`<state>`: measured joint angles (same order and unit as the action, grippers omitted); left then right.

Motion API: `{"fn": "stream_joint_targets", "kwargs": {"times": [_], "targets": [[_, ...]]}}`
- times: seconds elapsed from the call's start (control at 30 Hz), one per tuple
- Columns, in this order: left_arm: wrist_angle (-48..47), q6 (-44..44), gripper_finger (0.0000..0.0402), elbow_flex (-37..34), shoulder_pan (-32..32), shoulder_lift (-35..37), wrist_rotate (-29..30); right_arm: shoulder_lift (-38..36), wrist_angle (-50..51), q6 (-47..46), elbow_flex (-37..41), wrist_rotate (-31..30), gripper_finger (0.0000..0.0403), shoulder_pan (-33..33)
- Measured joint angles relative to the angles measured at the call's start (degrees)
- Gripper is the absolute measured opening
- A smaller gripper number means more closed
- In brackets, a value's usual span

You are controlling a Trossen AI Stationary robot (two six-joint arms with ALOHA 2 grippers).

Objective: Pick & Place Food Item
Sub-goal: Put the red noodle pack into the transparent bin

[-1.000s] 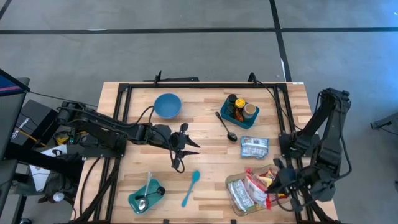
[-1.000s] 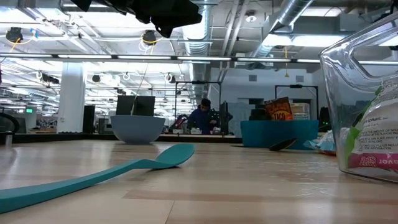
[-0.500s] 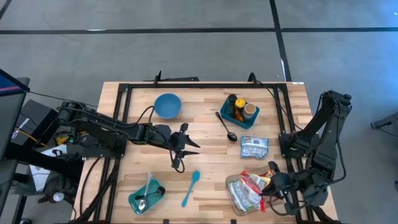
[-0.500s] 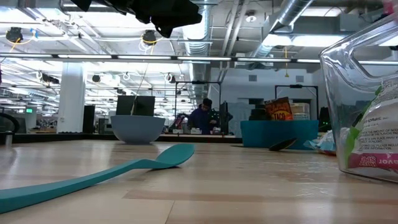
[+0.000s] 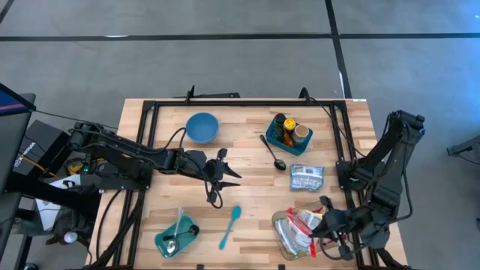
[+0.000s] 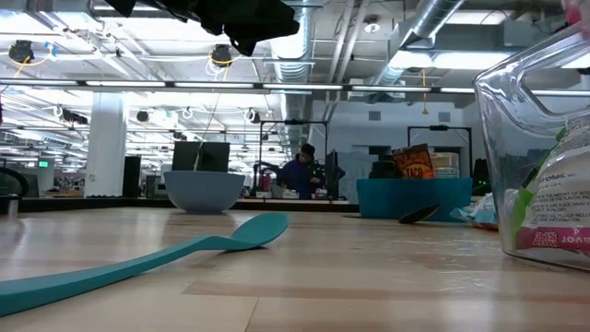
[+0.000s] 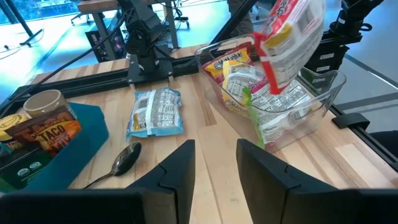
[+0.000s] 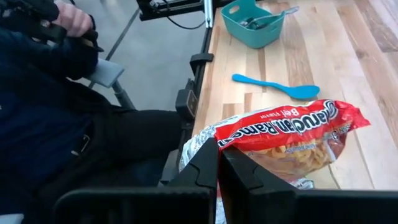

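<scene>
Teal tub (image 5: 175,240) near table's front left: metal spoon inside. Left gripper (image 5: 216,183) mid-table, fingers narrowly parted, empty. Blue bowl (image 5: 202,127) at rear. Teal spatula (image 5: 230,226) flat on wood. Teal bin (image 5: 288,133) holds jars, "TACO" packet (image 7: 52,134). Black spoon (image 5: 274,154), silver-blue pouch (image 5: 306,178) beside it. Clear plastic container (image 5: 287,234) front right: snack packets inside. Right gripper (image 5: 324,226) pinched on red "Maruchan Ramen" pack (image 8: 286,131), above container.
</scene>
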<state>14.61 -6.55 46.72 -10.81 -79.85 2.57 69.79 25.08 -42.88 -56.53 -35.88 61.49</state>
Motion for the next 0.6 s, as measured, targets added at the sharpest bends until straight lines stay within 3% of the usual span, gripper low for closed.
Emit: {"fn": "stream_joint_targets", "kwargs": {"times": [0.6], "targets": [[0.0,0.0,0.0111,0.0,0.0,0.0,0.0,4.8,-2.1,-1.7,0.9,4.2,0.0000,-2.7]]}}
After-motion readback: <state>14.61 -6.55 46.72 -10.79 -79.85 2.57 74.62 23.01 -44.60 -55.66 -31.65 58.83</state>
